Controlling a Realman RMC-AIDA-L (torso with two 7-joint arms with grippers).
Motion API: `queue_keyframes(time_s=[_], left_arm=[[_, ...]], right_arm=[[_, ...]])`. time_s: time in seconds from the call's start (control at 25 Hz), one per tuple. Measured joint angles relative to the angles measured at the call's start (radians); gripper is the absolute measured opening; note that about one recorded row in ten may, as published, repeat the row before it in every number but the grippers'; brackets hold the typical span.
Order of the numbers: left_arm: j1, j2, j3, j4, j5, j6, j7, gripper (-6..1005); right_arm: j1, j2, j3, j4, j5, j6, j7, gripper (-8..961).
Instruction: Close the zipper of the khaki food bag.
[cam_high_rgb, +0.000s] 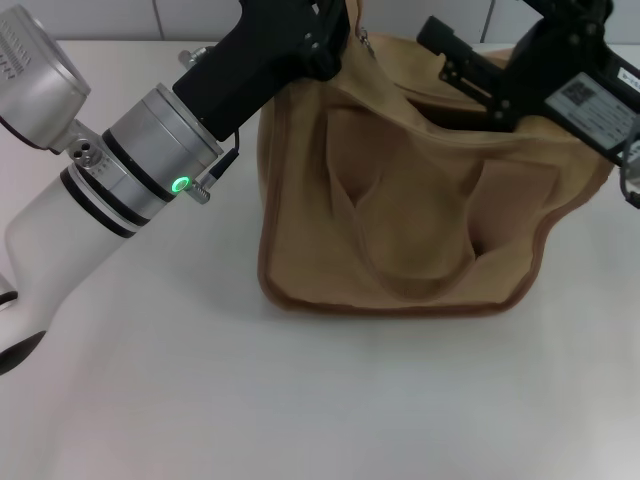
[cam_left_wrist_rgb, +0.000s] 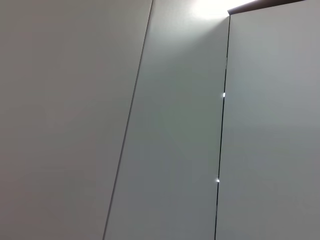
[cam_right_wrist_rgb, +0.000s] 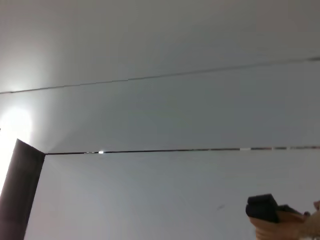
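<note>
With the khaki food bag (cam_high_rgb: 420, 215) on the bench (cam_high_rgb: 300, 400), move the open right gripper at its right top edge while the left gripper (cam_high_rgb: 335, 30) at its left top corner holds still; the left grasp cannot be judged

Khaki bag (cam_high_rgb: 420, 215) with darker brown edge trim, lying slumped on the white table. One strap handle (cam_high_rgb: 400, 250) droops in a loop across its facing panel. Zipper (cam_high_rgb: 368, 42): small silver pull at the far upper-left corner; top gapes open.
</note>
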Motion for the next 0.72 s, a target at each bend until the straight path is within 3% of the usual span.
queue_keyframes(time_s=[0.2,0.4,0.72], left_arm=[[-0.003,0.000,-0.010,-0.002,0.001,0.002,0.000,17],[-0.003,0.000,-0.010,-0.002,0.001,0.002,0.000,17],[-0.005,0.000,-0.011,-0.006,0.001,0.004,0.000,17]], right_arm=[[-0.003,0.009,-0.017,0.071,-0.006,0.043,0.069,692],[-0.028,0.014,-0.018,0.092,-0.005,0.083,0.065,689],[-0.006,0.015,-0.017,0.096,-0.004,0.103,0.070,687]])
